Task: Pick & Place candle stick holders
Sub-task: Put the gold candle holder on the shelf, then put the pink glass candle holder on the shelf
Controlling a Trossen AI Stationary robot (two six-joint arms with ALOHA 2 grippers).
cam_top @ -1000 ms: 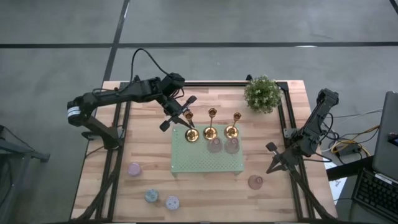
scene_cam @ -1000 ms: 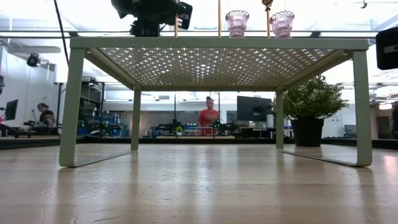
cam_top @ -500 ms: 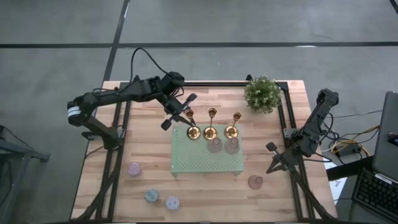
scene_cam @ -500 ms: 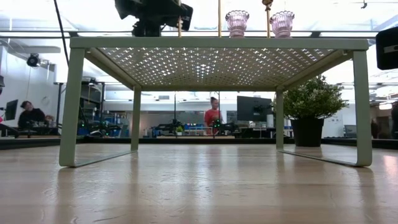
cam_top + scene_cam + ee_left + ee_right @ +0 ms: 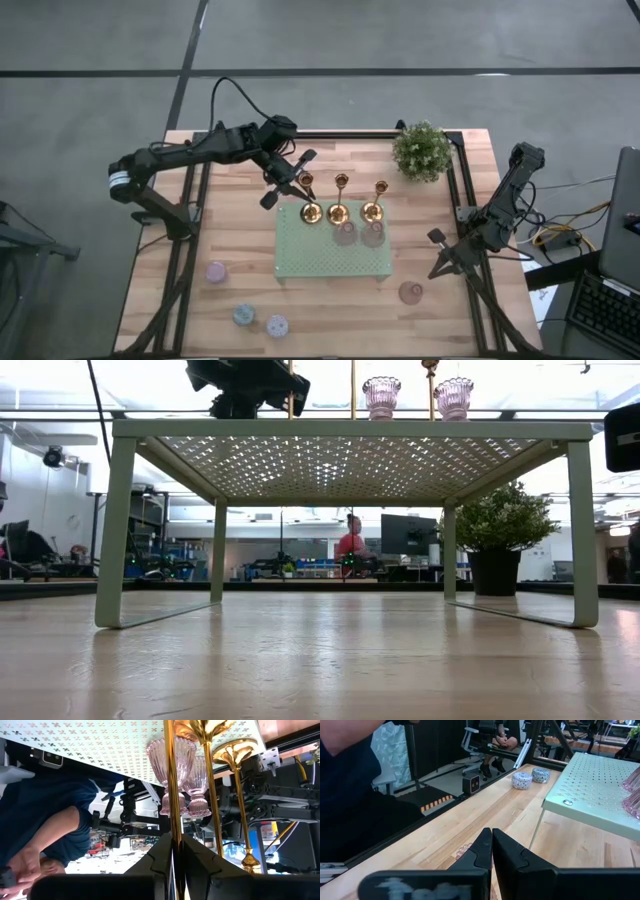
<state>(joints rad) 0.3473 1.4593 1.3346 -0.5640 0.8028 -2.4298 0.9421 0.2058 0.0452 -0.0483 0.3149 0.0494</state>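
Observation:
Three gold candle stick holders (image 5: 339, 212) stand in a row along the far side of a pale green perforated rack (image 5: 330, 258). My left gripper (image 5: 297, 186) is shut on the leftmost gold holder (image 5: 310, 211). Two pink glass holders (image 5: 345, 234) stand on the rack just in front of the gold ones. Small squat holders rest on the table: one at the left (image 5: 216, 271), two near the front edge (image 5: 244, 315) and one to the right (image 5: 410, 292). My right gripper (image 5: 437, 256) waits shut at the table's right side, touching nothing. My left gripper pinches the leftmost gold holder's thin stem (image 5: 173, 822) between its two fingers (image 5: 161, 860), partway up. The fingers come nearly level from the table's far left and lie across the stem. The holder stands about upright; its base is outside the wrist view.
A potted green plant (image 5: 422, 150) stands at the table's far right corner. The rack stands on four legs (image 5: 112, 530) with open room beneath it. Black frame rails (image 5: 190, 200) run along both sides of the table. A person (image 5: 45, 820) shows beyond the table.
My left gripper has rolled a little at the wrist while staying in place. The held gold holder's stem has shifted slightly toward the other two gold holders. My right arm has kept still.

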